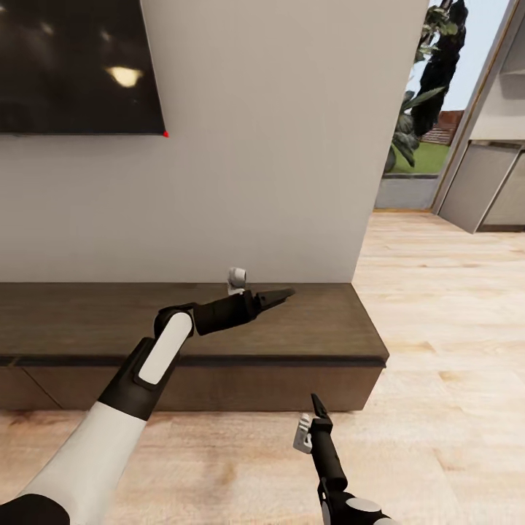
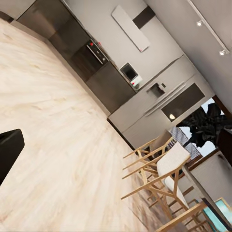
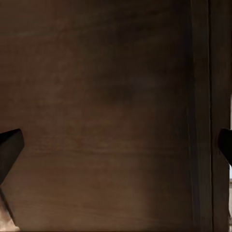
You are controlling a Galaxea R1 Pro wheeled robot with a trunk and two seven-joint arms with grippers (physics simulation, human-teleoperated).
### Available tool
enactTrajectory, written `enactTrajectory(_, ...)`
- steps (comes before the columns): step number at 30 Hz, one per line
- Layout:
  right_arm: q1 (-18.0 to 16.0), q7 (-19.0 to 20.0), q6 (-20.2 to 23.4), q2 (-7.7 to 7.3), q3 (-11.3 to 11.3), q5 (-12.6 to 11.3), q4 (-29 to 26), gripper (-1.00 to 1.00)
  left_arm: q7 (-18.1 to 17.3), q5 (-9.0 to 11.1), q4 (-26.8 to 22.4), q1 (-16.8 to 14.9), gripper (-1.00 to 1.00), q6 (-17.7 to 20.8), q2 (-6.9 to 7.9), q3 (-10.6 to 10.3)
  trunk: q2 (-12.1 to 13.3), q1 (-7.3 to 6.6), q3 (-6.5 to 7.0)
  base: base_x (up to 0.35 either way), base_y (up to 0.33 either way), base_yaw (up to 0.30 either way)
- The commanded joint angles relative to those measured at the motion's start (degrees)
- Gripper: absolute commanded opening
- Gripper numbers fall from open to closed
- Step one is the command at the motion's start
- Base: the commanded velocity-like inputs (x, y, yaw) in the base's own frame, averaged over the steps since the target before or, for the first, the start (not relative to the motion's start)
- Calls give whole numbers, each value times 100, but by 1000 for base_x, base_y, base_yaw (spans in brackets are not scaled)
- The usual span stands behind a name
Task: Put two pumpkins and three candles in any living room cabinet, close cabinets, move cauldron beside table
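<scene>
The long, low, dark brown cabinet (image 1: pixel 306 339) runs along the white wall, its flat drawer fronts flush and shut. My left gripper (image 1: pixel 284 294) hovers over the cabinet's top near its right end, pointing right; one finger (image 2: pixel 8 150) shows in the left wrist view, spread wide, holding nothing. My right gripper (image 1: pixel 316 405) is low in front of the cabinet, aimed at its front panel (image 3: pixel 106 106). Its fingertips (image 3: pixel 8 145) stand far apart and empty. The pumpkins, candles, cauldron and table are out of view.
A dark TV screen (image 1: pixel 73 65) hangs on the wall above the cabinet. Pale wood floor (image 1: pixel 452 328) opens to the right toward a glass door and grey cupboards (image 1: pixel 481 182). The left wrist view looks at kitchen units (image 2: pixel 111 82) and wooden dining chairs (image 2: pixel 164 174).
</scene>
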Motion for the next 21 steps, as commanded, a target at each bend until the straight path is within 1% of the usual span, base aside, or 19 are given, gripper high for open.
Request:
enactTrajectory(1, 0, 0, 4, 5, 0, 0, 0, 100, 0, 7, -2, 0, 100, 2, 0, -2, -2, 2, -23, 0, 0, 0)
enactTrajectory(9, 0, -67, 15, 4, -1, -8, -8, 100, -24, 20, -16, 0, 100, 2, 41, -1, -13, 23, -200, 0, 0, 0)
enactTrajectory(15, 0, -208, 17, 4, -1, -9, -9, 100, -26, 21, -19, 0, 100, 3, 19, -3, -21, 38, -333, 0, 0, 0)
enactTrajectory(21, 0, -227, 35, 3, -1, -9, -9, 100, -26, 21, -19, 0, 100, 3, 9, -7, -29, 54, -466, 0, 0, 0)
